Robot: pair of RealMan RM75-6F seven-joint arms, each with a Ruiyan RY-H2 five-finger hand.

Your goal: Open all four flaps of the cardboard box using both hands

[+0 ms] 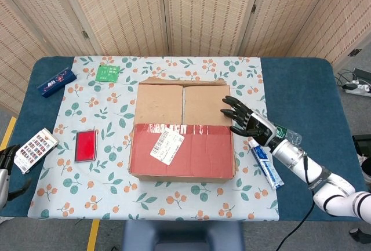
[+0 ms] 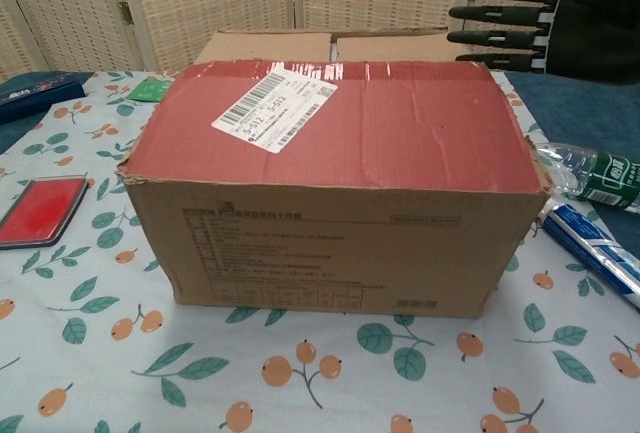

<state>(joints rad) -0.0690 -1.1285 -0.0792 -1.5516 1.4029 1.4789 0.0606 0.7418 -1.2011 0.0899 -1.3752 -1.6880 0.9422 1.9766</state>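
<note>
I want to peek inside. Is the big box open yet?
No, shut. The cardboard box has its red-taped flap lying flat on top, and the right hand only hovers beside it.

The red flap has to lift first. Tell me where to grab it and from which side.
Likely best at the red-taped flap's far free edge, where it overlaps the two bare flaps. It hinges along the near side, so come from the box's right end, where the right hand hovers with fingers spread, and peel toward the robot.
</note>
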